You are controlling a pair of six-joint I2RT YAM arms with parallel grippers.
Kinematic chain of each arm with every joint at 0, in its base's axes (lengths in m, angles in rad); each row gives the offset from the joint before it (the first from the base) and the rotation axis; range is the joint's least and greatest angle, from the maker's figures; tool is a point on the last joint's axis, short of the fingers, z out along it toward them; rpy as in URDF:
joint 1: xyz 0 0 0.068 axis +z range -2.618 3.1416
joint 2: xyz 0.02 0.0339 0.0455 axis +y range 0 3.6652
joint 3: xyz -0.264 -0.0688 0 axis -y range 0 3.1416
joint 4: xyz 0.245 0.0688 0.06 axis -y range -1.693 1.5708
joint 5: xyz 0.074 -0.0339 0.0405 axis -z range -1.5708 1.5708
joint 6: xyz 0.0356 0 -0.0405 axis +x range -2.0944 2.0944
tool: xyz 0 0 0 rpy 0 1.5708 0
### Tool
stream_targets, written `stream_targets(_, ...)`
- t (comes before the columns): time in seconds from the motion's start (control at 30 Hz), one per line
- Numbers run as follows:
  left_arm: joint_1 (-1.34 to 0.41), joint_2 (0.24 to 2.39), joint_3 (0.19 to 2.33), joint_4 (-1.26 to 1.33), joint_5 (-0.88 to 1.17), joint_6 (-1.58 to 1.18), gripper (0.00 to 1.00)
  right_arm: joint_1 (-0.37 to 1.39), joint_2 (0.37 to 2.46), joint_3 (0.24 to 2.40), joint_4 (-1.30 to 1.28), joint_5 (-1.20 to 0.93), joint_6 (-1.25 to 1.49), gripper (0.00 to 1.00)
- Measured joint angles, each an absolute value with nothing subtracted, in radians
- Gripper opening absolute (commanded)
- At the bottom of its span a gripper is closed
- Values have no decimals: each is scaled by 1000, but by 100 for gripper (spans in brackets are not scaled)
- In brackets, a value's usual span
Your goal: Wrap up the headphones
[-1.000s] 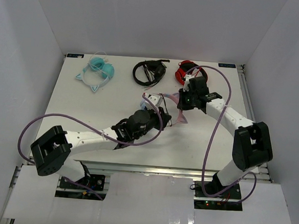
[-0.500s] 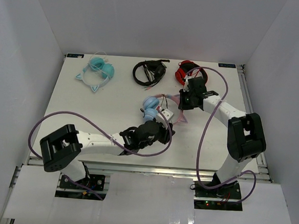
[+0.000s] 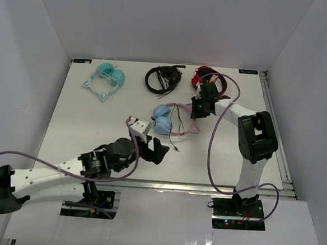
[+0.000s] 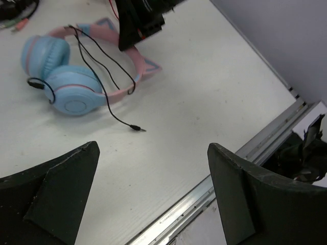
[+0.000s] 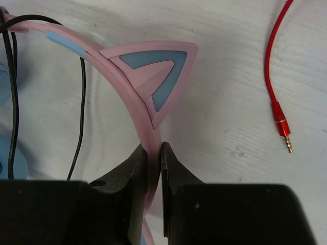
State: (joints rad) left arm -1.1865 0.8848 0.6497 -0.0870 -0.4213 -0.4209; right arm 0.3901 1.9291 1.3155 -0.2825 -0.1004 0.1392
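Your right claw (image 5: 152, 150) is pinched tight on the pink headband of the headphones (image 3: 164, 122), just below one cat ear (image 5: 153, 71). The headphones lie on the table (image 3: 96, 118) around the middle, a little toward the far side, with the blue cups (image 4: 71, 92) left of that claw. The black cable (image 5: 83, 102) loops loose over band and cups, and its plug (image 4: 137, 128) rests on the table on the near side. Your left claw (image 4: 152, 150) hangs by the near edge, fingers spread wide, gripping nothing, well apart from the headphones. Along the far edge sit a teal pair (image 3: 106, 76), a black pair (image 3: 162, 77) and a red pair (image 3: 200, 74). A red plug (image 5: 282, 127) lies on the table close to the cat ear.
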Motion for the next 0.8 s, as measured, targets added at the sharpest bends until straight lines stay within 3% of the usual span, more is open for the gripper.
stream_targets(0.1, -1185, 722, 638, -182, -480, -424, 98, 402, 1954, 1320, -284, -105, 134, 51)
stream_targets(0.23, -1184, 572, 580, -319, -556, -432, 98, 417, 1953, 1320, -275, -116, 122, 74)
stream_targets(0.47, -1181, 482, 562, -387, -596, -414, 98, 395, 1756, 1231, -278, -62, 50, 99)
stream_targets(0.6, -1181, 480, 562, -390, -587, -401, 98, 372, 1484, 1147, -284, 49, -43, 90)
stream_targets(0.8, -1181, 478, 562, -388, -554, -388, 98, 369, 997, 895, -242, 166, -153, 90)
